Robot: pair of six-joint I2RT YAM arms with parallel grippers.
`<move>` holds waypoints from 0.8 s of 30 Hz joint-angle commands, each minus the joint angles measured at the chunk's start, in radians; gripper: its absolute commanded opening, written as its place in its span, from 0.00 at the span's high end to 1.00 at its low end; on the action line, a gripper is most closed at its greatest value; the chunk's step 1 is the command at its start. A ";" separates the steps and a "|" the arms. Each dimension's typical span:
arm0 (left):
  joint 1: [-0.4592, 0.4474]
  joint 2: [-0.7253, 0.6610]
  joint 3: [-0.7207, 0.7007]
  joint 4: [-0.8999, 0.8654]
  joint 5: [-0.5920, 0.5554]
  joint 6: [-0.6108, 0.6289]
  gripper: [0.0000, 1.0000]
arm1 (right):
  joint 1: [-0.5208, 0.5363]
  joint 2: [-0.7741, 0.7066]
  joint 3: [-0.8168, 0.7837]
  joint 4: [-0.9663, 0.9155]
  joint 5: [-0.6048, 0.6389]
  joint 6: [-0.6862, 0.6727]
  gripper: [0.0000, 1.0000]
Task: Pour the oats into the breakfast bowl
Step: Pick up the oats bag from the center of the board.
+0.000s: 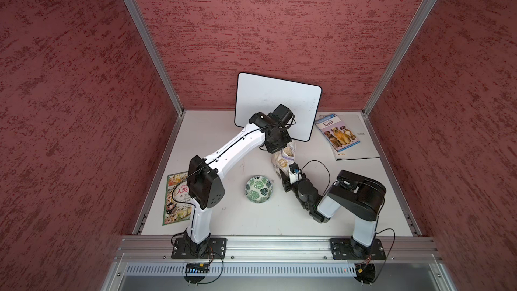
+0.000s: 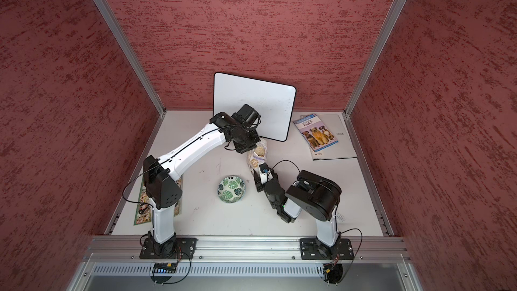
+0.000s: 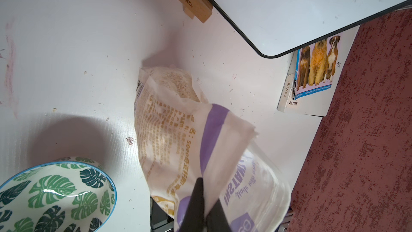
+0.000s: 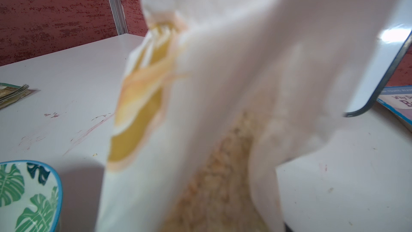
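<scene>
Seen from above, 2 white-and-black robot arms reach over a white table [image 1: 229, 219] inside a booth with red textured walls.

The left gripper [image 3: 205, 208] comes down from above. In its wrist view its 2 dark fingers [image 3: 197, 197] are pressed tightly together on the top edge of a plastic pouch [image 1: 283, 158] with white and purple print. The pouch hangs down from that pinch. Pale oats [image 3: 174, 81] are gathered in its lower, clear end, close to the table. Whether that end touches the table cannot be told.

The right gripper [image 1: 281, 174] sits low at the near end of the pouch, right against it. Its wrist view is filled by the blurred pouch with beige flakes inside. Its fingers are hidden; they are half open and closing, but whether they hold the pouch cannot be told.

The bowl [image 1: 258, 188], white with green leaves, stands near the pouch, toward the left arm's side, apart from it, with no oats in it in both top views.

A whiteboard [image 1: 279, 99] leans at the back. A book [image 1: 340, 134] showing 3 dogs lies at the far right. A magazine [image 1: 174, 205] lies under the left arm.
</scene>
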 commanded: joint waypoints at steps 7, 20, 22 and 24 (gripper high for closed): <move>0.006 -0.102 0.030 0.007 0.072 0.046 1.00 | -0.007 -0.129 0.008 -0.121 0.008 -0.024 0.89; 0.019 -0.242 -0.097 0.090 0.117 0.140 0.64 | -0.006 -0.447 0.076 -0.632 -0.007 -0.093 1.00; 0.022 -0.286 -0.141 0.121 0.123 0.147 0.59 | -0.006 -0.494 0.072 -0.674 -0.001 -0.109 1.00; 0.024 -0.330 -0.180 0.145 0.121 0.152 0.57 | -0.006 -0.544 0.071 -0.722 0.001 -0.125 1.00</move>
